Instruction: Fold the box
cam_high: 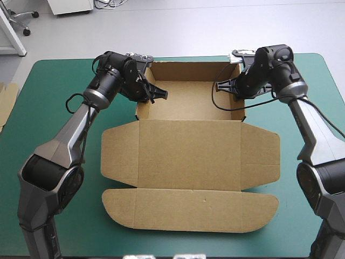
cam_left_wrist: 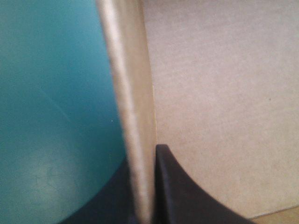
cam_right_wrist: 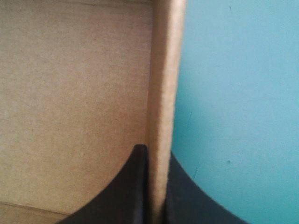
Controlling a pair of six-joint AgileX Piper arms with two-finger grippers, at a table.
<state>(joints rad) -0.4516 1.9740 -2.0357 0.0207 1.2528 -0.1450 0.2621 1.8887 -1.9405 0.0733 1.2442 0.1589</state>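
So the box (cam_high: 190,135) sits pretty much in the middle of the surface (cam_high: 48,75), on the teal-green cover. The far half is already standing up as an open tray with its walls raised. The lid lies flat toward the near edge, with its side flaps and long rounded front flap spread out on the cover.

The left tool (cam_high: 153,93) is at the tray's left wall, about halfway along it. The right tool (cam_high: 226,86) is at the opposite wall, on the tray's right side. Both arms reach in from their own sides, so the tray sits right between the two tools.

From the left wrist view, the wall edge runs straight up between the black fingers (cam_left_wrist: 177,191). One finger is inside the tray against the brown board and the other is outside over the cover. They're all but closed, pinching the wall.

It's the same story in the right wrist view. The fingers (cam_right_wrist: 138,186) are squeezed onto the right wall, with the inner one on the tray side and the outer one over the teal-green. The wall looks upright in both views.

There's also a bit of spare board (cam_high: 6,97) poking in at the surface's left edge, well away from the box.
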